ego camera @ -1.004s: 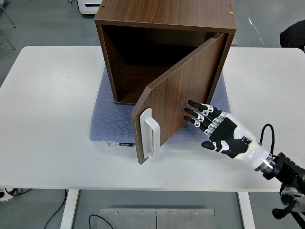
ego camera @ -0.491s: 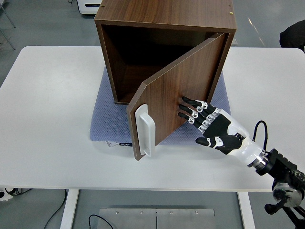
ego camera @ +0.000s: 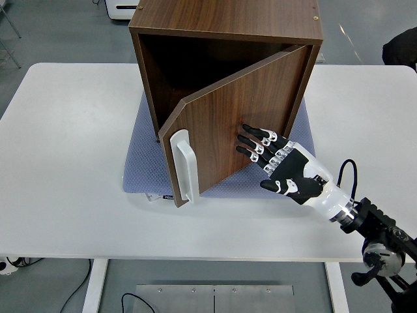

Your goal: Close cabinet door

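The wooden cabinet (ego camera: 225, 26) is sitting toward the far middle of the white desk (ego camera: 65, 163), resting on a blue-grey padded mat (ego camera: 146, 166) that is showing on both sides beneath it. Its open front is facing the near edge of the desk, and the inside is looking dark and bare from here.

The cabinet door (ego camera: 234, 117) is hinged along the right side of the opening and is standing partly open, swung out at an angle so that its free edge is pointing toward the near left. A white bar handle (ego camera: 184, 164) is running vertically along that free edge, close to the door's lower corner.

The right robot hand (ego camera: 280, 166) is reaching in from the lower right, its black forearm and cabling trailing off toward the corner of the desk. Its fingers (ego camera: 255, 141) are stretched out flat and slightly fanned, with the fingertips lying against the outer face of the door, low down and to the right of the handle. It is gripping nothing; the palm is facing the wood and the thumb is hanging loose below.

A dark shape (ego camera: 401, 47) is showing at the far right edge of the room beyond the desk.
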